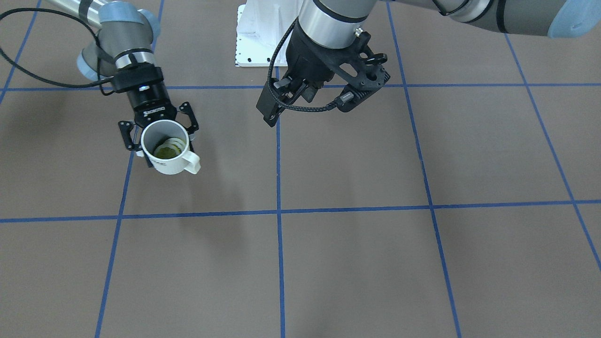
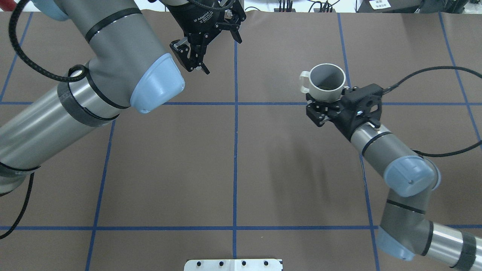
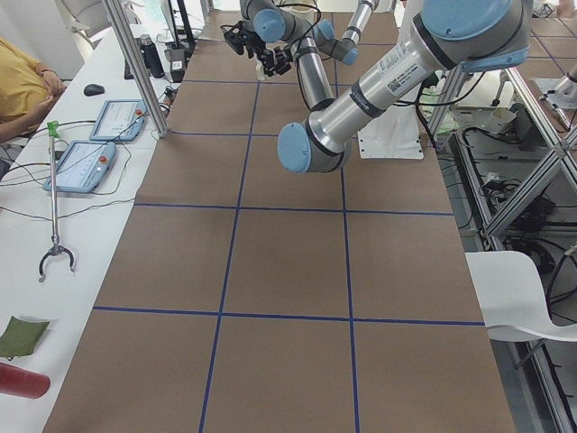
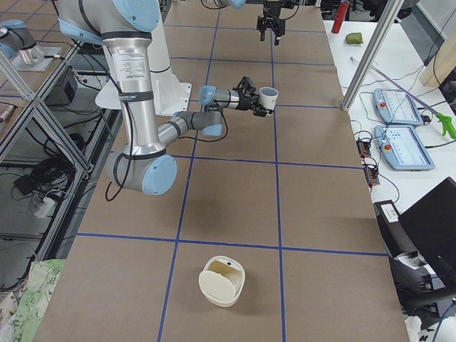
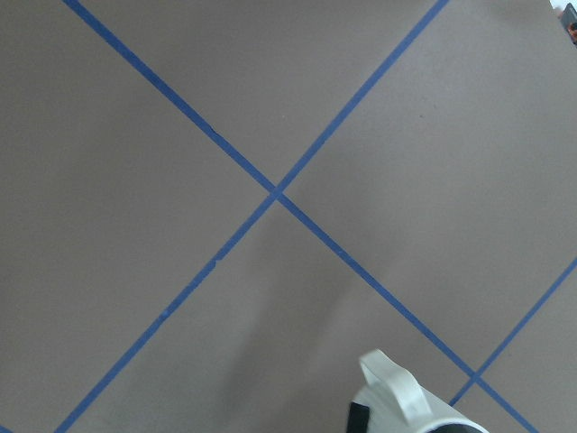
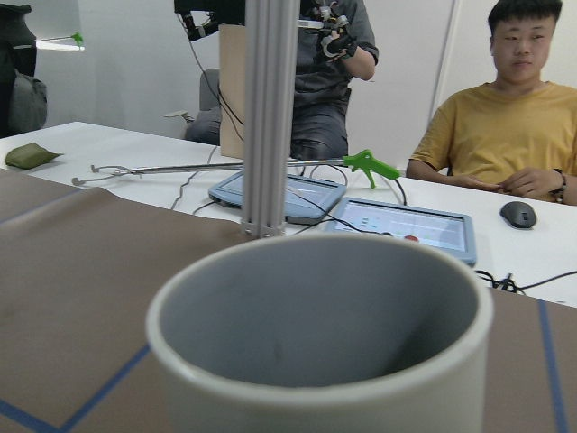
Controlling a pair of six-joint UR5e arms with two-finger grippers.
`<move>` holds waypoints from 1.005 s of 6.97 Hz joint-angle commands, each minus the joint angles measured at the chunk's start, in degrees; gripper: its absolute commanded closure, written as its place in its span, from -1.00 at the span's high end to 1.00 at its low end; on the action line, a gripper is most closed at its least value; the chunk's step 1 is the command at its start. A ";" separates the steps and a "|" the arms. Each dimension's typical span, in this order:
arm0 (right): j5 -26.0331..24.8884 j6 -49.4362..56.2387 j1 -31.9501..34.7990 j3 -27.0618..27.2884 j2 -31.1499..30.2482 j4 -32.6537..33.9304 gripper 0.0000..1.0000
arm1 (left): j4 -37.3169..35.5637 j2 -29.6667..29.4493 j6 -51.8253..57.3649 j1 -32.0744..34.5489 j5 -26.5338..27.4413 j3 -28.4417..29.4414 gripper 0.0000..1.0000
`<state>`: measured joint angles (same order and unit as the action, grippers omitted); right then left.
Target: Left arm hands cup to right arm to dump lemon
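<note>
The off-white cup (image 1: 173,165) hangs upright above the table, handle toward the middle. My right gripper (image 1: 159,134), the slim ROBOTIQ one, is shut on the cup's wall; it also shows in the overhead view (image 2: 327,101). The yellow-green lemon (image 1: 167,150) lies inside the cup. The cup (image 2: 327,77) is at the right of the overhead view and fills the bottom of the right wrist view (image 6: 325,316), where the lemon is hidden. My left gripper (image 2: 216,52), on the bulky black housing, is open and empty near the centre line, well apart from the cup. The left wrist view shows the cup's handle (image 5: 392,388).
The white robot base plate (image 2: 233,264) sits at the table's near edge. A cream lidded container (image 4: 222,281) stands on the table's right end. An aluminium post (image 6: 270,117), tablets (image 4: 399,107) and seated operators are beyond the far edge.
</note>
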<state>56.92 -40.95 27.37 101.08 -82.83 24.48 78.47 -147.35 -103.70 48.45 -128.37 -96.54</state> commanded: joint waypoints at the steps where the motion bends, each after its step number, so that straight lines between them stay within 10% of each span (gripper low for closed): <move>1: 3.54 -0.18 6.09 -0.18 -11.95 -8.45 -0.72 | 0.01 0.74 0.87 -0.29 2.15 0.56 1.00; 7: 5.39 -24.46 13.50 -5.70 -25.07 -27.68 -1.00 | 0.71 2.32 1.30 -1.34 4.79 1.18 1.00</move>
<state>62.01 -59.79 39.84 97.41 -104.71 2.94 78.91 -145.55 -102.73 47.66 -124.67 -95.49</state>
